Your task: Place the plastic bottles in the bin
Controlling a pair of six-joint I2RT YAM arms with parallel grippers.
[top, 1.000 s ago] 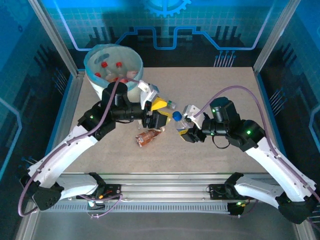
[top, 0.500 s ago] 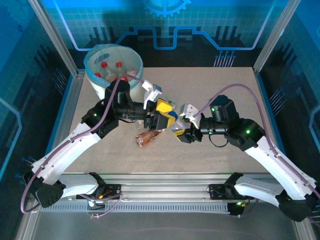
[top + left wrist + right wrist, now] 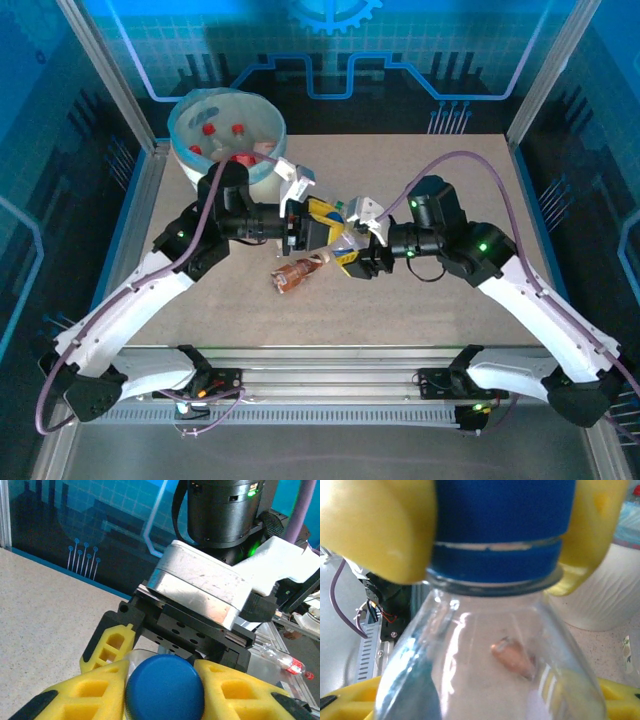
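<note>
Closed now: the left pincer [image 3: 165, 677] has clamped the blue cap [image 3: 165, 697] of the clear bottle [image 3: 490, 655] at mid-table. Whether the right pincer [image 3: 358, 258] grips the body, I cannot tell. Looks like a handover toward the bin [image 3: 186, 160], far left.

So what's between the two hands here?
A clear blue-capped bottle bridges them: the left hand clamps its cap, seen in both wrist views, and its body sits between the fingers of the right hand.

No legible text on anything here
</note>
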